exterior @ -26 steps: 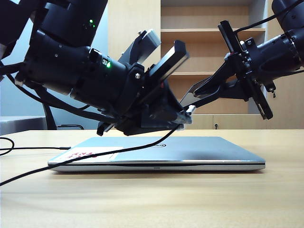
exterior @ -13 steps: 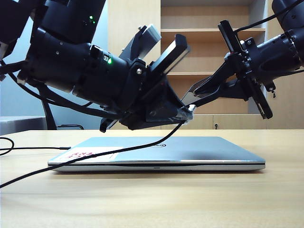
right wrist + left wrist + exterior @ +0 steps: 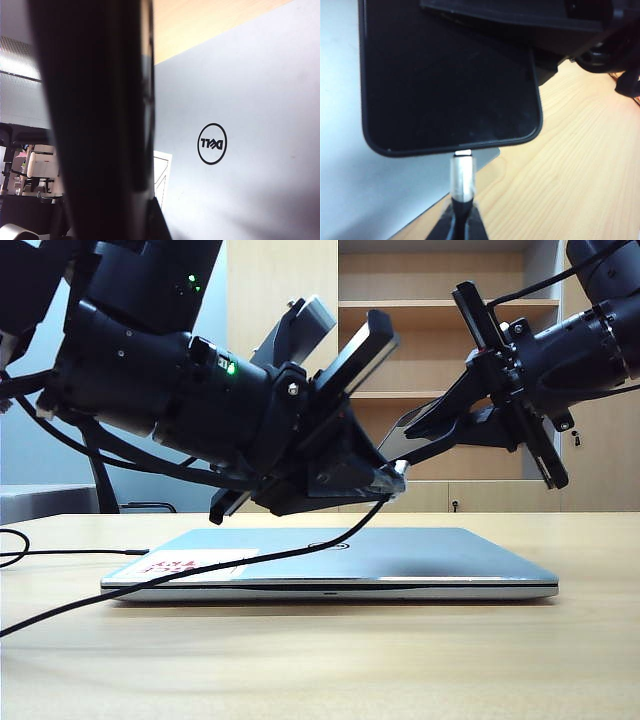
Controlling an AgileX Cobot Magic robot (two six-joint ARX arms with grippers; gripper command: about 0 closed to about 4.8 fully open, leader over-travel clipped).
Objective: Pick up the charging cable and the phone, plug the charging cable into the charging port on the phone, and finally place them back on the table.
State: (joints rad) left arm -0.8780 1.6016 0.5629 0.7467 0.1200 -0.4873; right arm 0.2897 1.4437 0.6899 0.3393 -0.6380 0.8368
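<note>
Both arms up over the laptop (image 3: 340, 558), mid-air above the tabletop (image 3: 320, 660). Left claw (image 3: 385, 478) clamped tight on the cable (image 3: 200, 568) right behind its silver plug (image 3: 462, 176); cord droops across the laptop lid and off to the left. Right claw (image 3: 415, 435) pinched on the phone (image 3: 450, 75), held tilted w/ its bottom edge facing the plug. Plug tip sits right at the phone's port, touching the edge; can't tell if fully seated. Dell logo (image 3: 212, 143) visible below the phone.
</note>
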